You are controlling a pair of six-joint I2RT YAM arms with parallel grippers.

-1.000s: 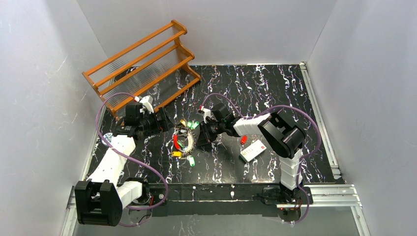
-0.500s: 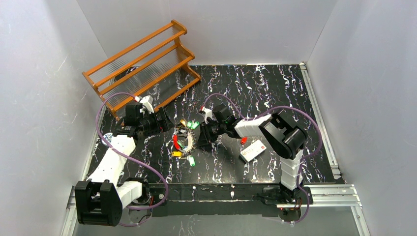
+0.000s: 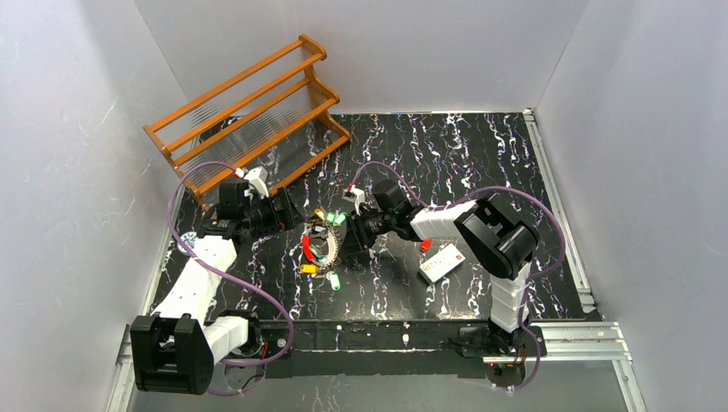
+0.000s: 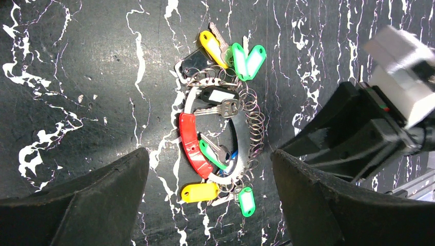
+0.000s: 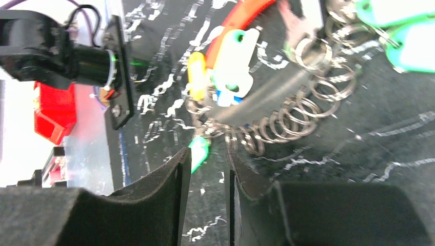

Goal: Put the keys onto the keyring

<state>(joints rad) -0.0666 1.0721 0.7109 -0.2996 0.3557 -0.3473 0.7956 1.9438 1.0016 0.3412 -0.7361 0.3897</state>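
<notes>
Overhead, an orange wooden slatted rack (image 3: 249, 112) is seen at the far left corner of the black, white-veined tabletop (image 3: 455, 154), close against the grey wall. No strip of bare surface is seen between it and the left arm (image 3: 202, 270). That arm is stretched from its near-left base along the left edge, with the wrist turned rightward. The left gripper (image 4: 209, 152) is held above the table just left of the central cluster. Its black fingers (image 4: 102, 200) are spread wide, with nothing clasped.

Framed in that gap, flat on the table, is the thin whitish-silver keyring (image 4: 185, 100), with a red curved section and a coil of small split rings along its right side. The small keys with coloured plastic heads (image 4: 199, 192) are bunched on and around it; which of them are threaded cannot be told.

Just right of the ring, the right gripper (image 5: 208, 156) is lowered close to the surface, carried by the right arm (image 3: 494, 236), which is folded sharply at the elbow. Its fingers (image 5: 154, 205) are set narrowly apart, and no grip is seen.

Further right, a lone red-headed key (image 3: 424, 244) and a flat white card with a red dot (image 3: 442, 262) lie near that arm. The far and right stretches of tabletop are left open up to the aluminium rail (image 3: 560, 215).
</notes>
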